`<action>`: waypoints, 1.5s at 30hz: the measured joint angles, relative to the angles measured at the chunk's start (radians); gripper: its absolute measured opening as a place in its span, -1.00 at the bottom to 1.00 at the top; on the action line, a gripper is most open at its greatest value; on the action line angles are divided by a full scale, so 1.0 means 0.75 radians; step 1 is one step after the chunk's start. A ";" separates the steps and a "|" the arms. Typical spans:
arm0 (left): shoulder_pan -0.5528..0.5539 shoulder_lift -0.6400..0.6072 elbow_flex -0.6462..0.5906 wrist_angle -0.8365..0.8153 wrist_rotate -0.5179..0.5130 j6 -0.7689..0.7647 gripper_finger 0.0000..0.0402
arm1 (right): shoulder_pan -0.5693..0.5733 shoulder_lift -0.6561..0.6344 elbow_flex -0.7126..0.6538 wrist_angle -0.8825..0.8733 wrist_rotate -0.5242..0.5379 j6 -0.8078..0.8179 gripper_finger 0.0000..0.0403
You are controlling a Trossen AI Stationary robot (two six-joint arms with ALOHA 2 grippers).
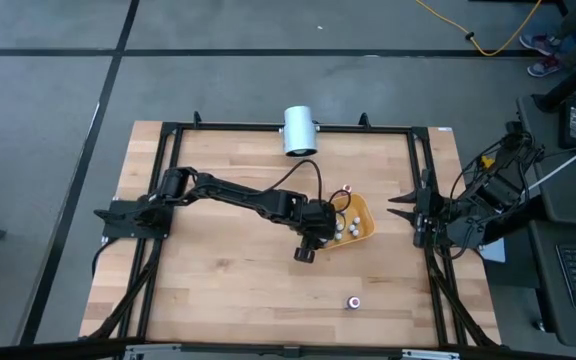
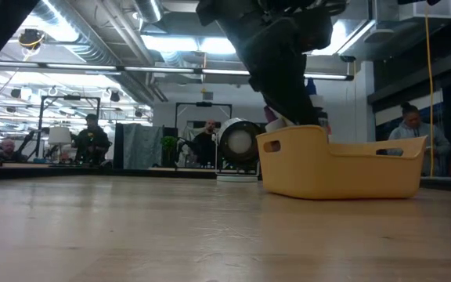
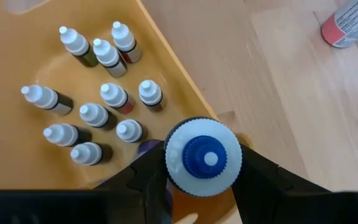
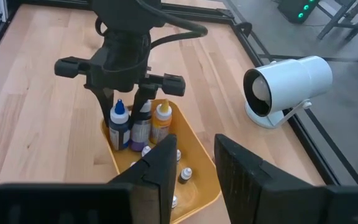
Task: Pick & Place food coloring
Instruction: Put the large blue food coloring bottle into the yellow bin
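While stretched in from the table's left side, poised over the left end of the orange-yellow tray [image 1: 366, 232]: left gripper [image 1: 310, 243], clamped on one blue-tipped food coloring bottle [image 3: 204, 157]. Bottle upright, long axis running straight up toward the wrist, ribbed white cap squarely between the two fingers. Just beside it at that end of the tray, a purple and an orange bottle, also standing. Farther along the tray floor, a cluster of tiny white-capped bottles [image 3: 98, 113], all upright and clear of the jaws. Impossible to tell whether lifting out or setting in; either way, judged a straight vertical move along the bottle's own axis, with the standing neighbours the likeliest thing to knock. Toward the table's front, one lone bottle [image 1: 353, 301] out on the bare wood, nearer the left gripper than the right. At the table's right edge, right gripper [image 1: 400, 205] parked, fingers apart around nothing, pointed toward the tray but apart from it.
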 joint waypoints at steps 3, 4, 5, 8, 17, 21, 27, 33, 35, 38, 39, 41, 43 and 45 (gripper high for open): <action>-0.001 0.000 0.000 0.000 0.000 -0.007 -0.26 | 0.000 0.000 0.000 -0.002 0.000 0.000 -0.45; -0.001 0.000 0.000 -0.003 0.000 -0.008 -0.26 | 0.000 0.000 0.000 -0.001 0.000 0.000 -0.45; -0.001 0.000 0.000 -0.010 0.000 -0.010 -0.27 | 0.000 0.000 0.000 -0.002 0.000 0.000 -0.45; -0.001 0.000 0.000 -0.010 0.000 -0.010 -0.27 | 0.000 0.000 0.000 -0.002 0.000 0.000 -0.45; -0.001 0.000 0.000 0.016 -0.002 -0.006 -0.27 | 0.000 0.000 0.000 -0.001 0.000 0.002 -0.45; -0.001 0.000 0.000 0.047 -0.010 0.003 -0.27 | 0.000 0.000 0.000 -0.001 0.000 0.004 -0.45; 0.016 0.000 0.000 0.050 -0.025 0.005 -0.27 | 0.000 0.000 0.000 0.000 0.000 0.011 -0.45; 0.041 0.009 0.000 0.056 -0.025 0.004 -0.27 | 0.000 0.000 0.000 0.008 0.000 0.029 -0.45; 0.044 0.014 0.000 0.028 -0.020 0.003 -0.27 | 0.000 0.000 0.000 0.008 0.000 0.042 -0.45; 0.045 0.032 0.000 0.036 -0.012 0.004 -0.27 | 0.000 0.000 0.000 0.008 0.000 0.045 -0.45; 0.045 0.034 0.000 0.023 -0.011 0.005 -0.27 | 0.000 0.000 0.000 0.007 -0.001 0.046 -0.45; 0.041 0.034 0.000 0.019 -0.010 0.005 -0.27 | 0.000 0.000 0.000 0.007 0.000 0.045 -0.45; 0.041 0.037 0.000 0.023 -0.010 0.005 -0.27 | -0.001 0.000 0.000 0.007 0.000 0.046 -0.45; 0.041 0.040 0.000 0.018 -0.006 0.004 -0.26 | -0.001 0.000 0.000 0.007 0.000 0.045 -0.45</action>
